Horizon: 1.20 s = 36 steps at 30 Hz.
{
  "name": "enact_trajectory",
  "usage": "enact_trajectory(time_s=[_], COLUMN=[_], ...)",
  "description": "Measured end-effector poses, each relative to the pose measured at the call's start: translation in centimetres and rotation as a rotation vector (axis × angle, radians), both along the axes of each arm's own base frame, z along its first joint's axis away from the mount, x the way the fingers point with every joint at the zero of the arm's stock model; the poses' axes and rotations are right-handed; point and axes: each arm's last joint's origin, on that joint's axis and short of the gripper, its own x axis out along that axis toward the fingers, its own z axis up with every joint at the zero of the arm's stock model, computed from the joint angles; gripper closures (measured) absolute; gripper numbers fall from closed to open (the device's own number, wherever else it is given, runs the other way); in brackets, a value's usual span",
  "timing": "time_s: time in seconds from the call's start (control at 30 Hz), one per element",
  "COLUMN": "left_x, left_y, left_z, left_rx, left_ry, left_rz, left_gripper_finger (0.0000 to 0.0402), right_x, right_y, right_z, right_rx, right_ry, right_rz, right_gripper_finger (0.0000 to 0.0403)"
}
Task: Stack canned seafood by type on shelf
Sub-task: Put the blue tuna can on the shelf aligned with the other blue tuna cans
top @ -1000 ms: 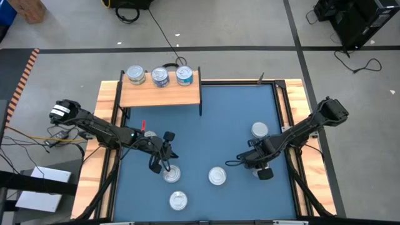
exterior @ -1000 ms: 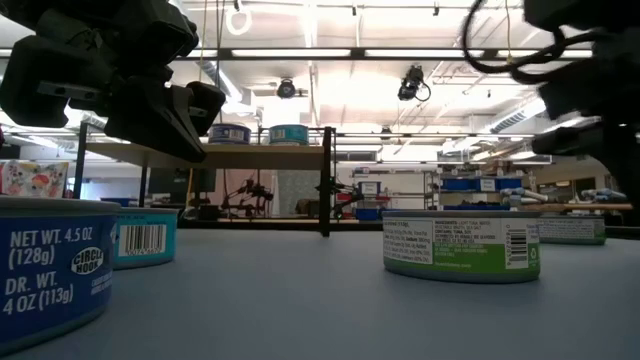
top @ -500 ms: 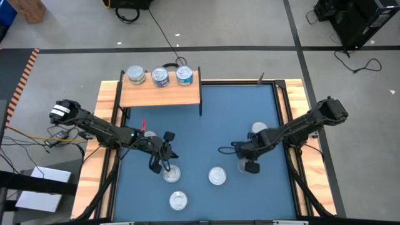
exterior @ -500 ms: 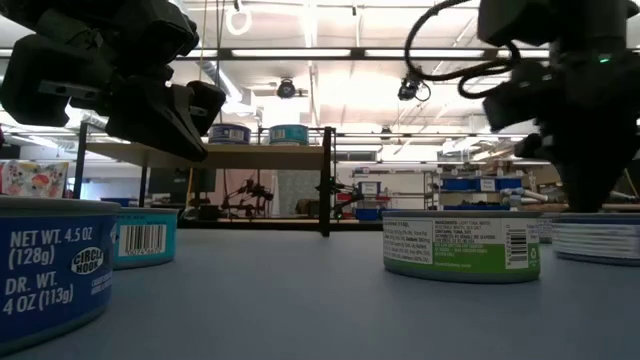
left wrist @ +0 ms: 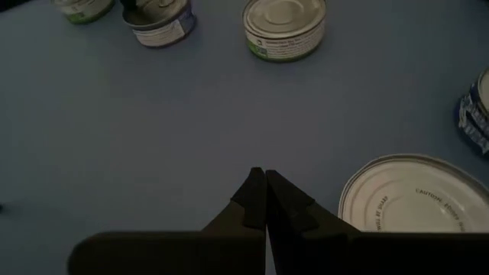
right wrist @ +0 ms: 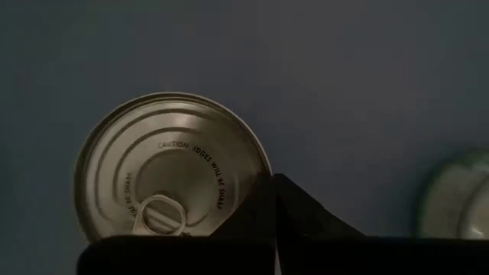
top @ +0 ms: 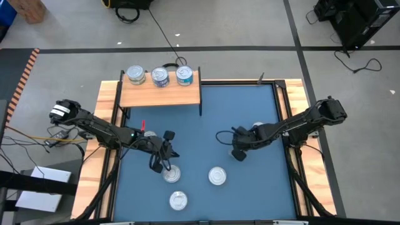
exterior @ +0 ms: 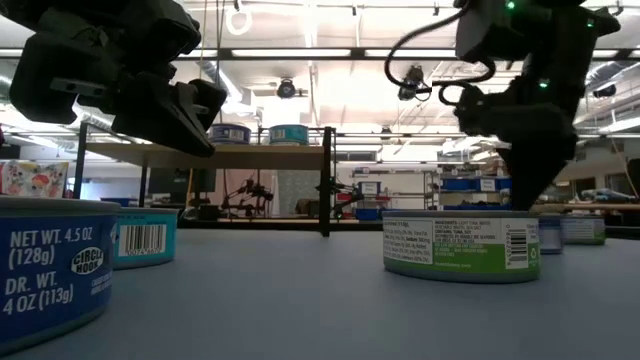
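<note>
Right hand (top: 238, 154) swung toward table centre, closed empty, left hand (top: 157, 166) closed.

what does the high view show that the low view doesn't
Only the high view: all three shelf tins in a row on the shelf, lids up, and the lids of several loose tins on the blue table. Only the low view: side labels, such as the green-labelled tin and a blue tin printed with its net weight. Both: the shelf, plus the left end effector and right end effector low over the table.
</note>
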Motion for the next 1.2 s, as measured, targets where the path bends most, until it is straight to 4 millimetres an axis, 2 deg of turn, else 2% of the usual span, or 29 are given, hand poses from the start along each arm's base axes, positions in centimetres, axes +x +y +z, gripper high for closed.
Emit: enact_trajectory(time_s=[0.23,0.5,0.93,1.2], left_x=[0.0,0.4,0.9,1.2], left_y=[0.2,0.6,1.2,1.7], left_z=[0.0,0.5,1.0,1.3], left_rx=[-0.024,-0.009,0.038,0.017], left_ry=[0.001,-0.057,-0.122,-0.154], left_rz=[0.055,0.075,0.056,0.024], left_gripper_finger=[0.0400,0.0400,0.0401,0.0401], right_x=[1.9,3.5,8.1,9.0], right_y=[0.4,-0.4,-0.7,-1.8], right_z=[0.6,1.3,-2.0,-2.3], right_rx=[0.006,-0.015,-0.009,-0.040], right_ry=[-0.217,-0.364,-0.554,-0.612], right_rz=[-0.008,0.043,0.113,0.131], right_gripper_finger=[0.0402,0.0403,0.0403,0.0403])
